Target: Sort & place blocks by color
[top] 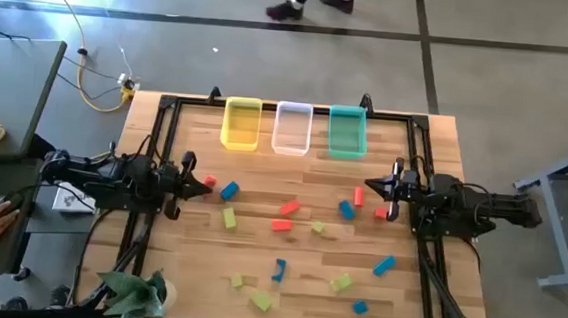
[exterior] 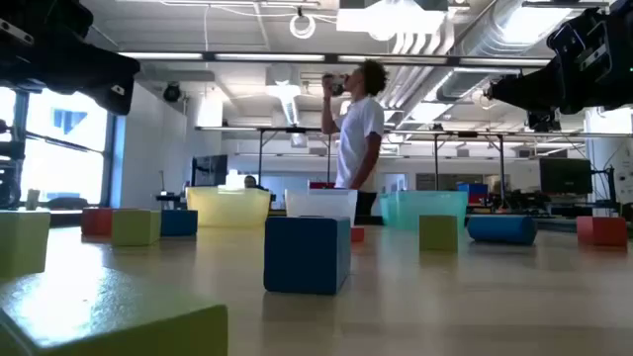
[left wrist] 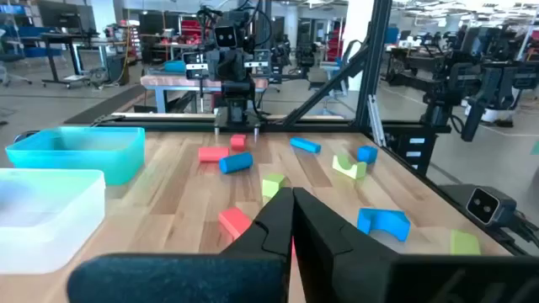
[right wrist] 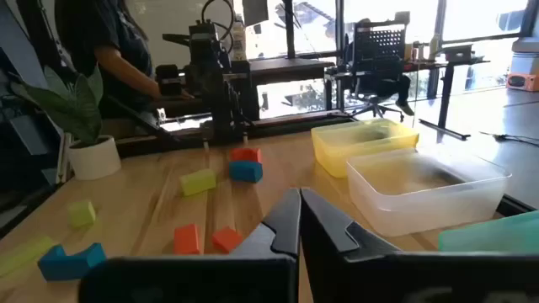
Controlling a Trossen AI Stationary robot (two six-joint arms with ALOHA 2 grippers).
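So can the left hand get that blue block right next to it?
Probably yes. The left hand sits close to the blue block, with only a red block beside it and bare table between.

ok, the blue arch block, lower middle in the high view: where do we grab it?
The blue arch block seems to lie flat, its notch showing from above. Come straight down, jaws on the flat outer faces of its solid back span, clear of the notch. No neighbour touches it.

Grey floor (top: 490, 73), ceiling ducts (exterior: 465, 30) (exposed), bright window (exterior: 59, 148) w/ daylight.
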